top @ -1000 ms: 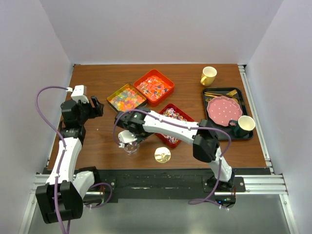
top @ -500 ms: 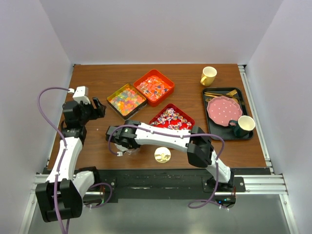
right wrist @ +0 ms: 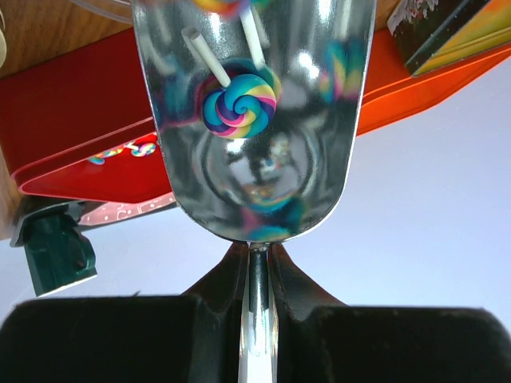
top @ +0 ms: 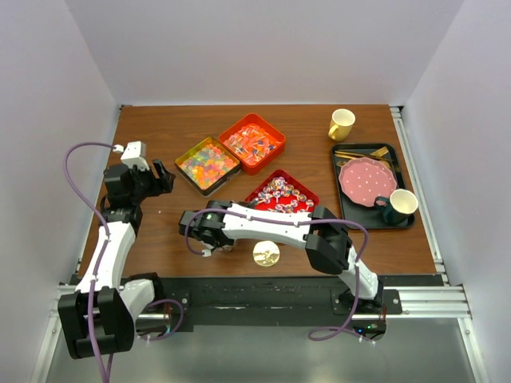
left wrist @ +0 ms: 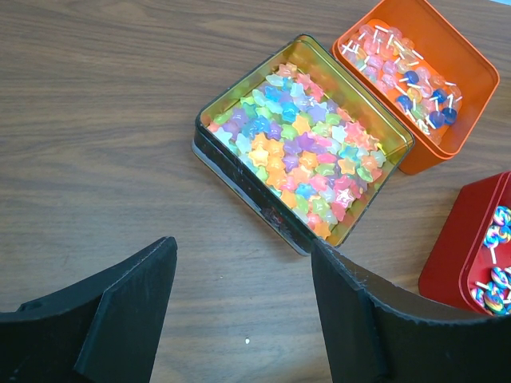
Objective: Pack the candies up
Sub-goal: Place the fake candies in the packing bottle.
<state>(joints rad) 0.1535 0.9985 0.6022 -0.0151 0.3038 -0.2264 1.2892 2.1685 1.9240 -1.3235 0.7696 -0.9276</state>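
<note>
I have the right gripper (right wrist: 254, 259) clamped narrow on the handle of a shiny metal scoop (right wrist: 311, 120), and one swirled pink, blue and purple lollipop (right wrist: 238, 102) lies in the bowl of it, with the stick of a second showing at the top edge of the wrist view. That load sits near the front of the brown wooden table (left wrist: 96, 120), just off the near-left corner of the red square tray (right wrist: 88, 159) that holds the rest of the swirled sweets. A round gold lid (top: 266, 254) lies flat on the table just beside the right wrist, which I take to mean a container stands open for filling. From overhead the wrist covers that spot, so I cannot tell what is under it or how much is already packed. The left gripper (left wrist: 241, 255) hangs wide open and empty above bare wood, near the gold-walled square tin (left wrist: 247, 195). That tin holds star-shaped gummies (left wrist: 307, 152) to well below its rim, and the orange square tray (left wrist: 467, 76) behind it keeps a good pile of red and blue stick candies (left wrist: 403, 68). By my reckoning we are early: one scoop of swirled sweets is in transit, and most of all three kinds remains to be moved, with the lid yet to go on.
</note>
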